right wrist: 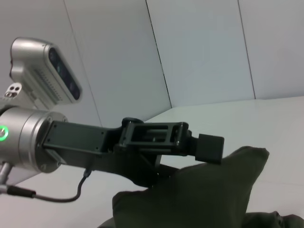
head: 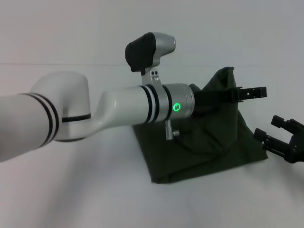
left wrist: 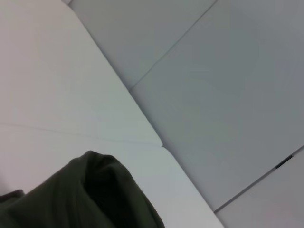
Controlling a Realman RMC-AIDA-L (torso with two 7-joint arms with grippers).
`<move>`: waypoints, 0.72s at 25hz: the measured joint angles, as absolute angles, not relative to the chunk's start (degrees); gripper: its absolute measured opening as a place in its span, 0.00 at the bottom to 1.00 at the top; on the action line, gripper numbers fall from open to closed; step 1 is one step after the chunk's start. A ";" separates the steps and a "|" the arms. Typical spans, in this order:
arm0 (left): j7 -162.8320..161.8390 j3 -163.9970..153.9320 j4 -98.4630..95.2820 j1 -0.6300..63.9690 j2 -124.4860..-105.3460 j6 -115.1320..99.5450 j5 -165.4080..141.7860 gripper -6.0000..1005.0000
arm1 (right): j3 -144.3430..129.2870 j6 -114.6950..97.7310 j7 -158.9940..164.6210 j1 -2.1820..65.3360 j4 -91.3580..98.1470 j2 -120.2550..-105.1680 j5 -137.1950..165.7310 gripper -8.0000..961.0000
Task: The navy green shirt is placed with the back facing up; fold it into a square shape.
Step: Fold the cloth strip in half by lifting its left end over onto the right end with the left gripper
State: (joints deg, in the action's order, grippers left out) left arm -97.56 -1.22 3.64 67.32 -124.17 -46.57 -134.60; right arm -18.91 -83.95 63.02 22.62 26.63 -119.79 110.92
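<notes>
The navy green shirt (head: 204,142) lies partly folded on the white table, plain dark olive side showing. Its far right part is pulled up into a peak. My left arm reaches across from the left, and the left gripper (head: 254,92) is at that raised fold, open. The right wrist view shows the same left gripper (right wrist: 209,148) against the lifted shirt (right wrist: 204,199). A raised hump of the shirt (left wrist: 95,199) fills the near corner of the left wrist view. My right gripper (head: 274,130) hovers open just off the shirt's right edge, holding nothing.
The white table (head: 71,190) extends in front of and left of the shirt. Its rounded edge (left wrist: 161,142) shows in the left wrist view, with grey wall panels beyond. The left arm's forearm (head: 123,107) spans the middle of the scene above the table.
</notes>
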 joint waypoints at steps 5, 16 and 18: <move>-110.27 -11.21 -2.81 70.47 -124.14 -48.05 -137.58 0.95 | -18.85 -84.00 63.02 22.49 26.77 -119.70 110.92 0.88; -128.02 -29.56 -13.77 74.45 -124.39 -55.18 -137.83 0.94 | -18.98 -84.28 63.02 22.17 26.74 -119.67 111.17 0.88; -130.67 -33.24 -15.41 74.51 -124.55 -55.64 -137.52 0.94 | -18.99 -84.28 63.02 22.11 26.73 -119.68 111.18 0.88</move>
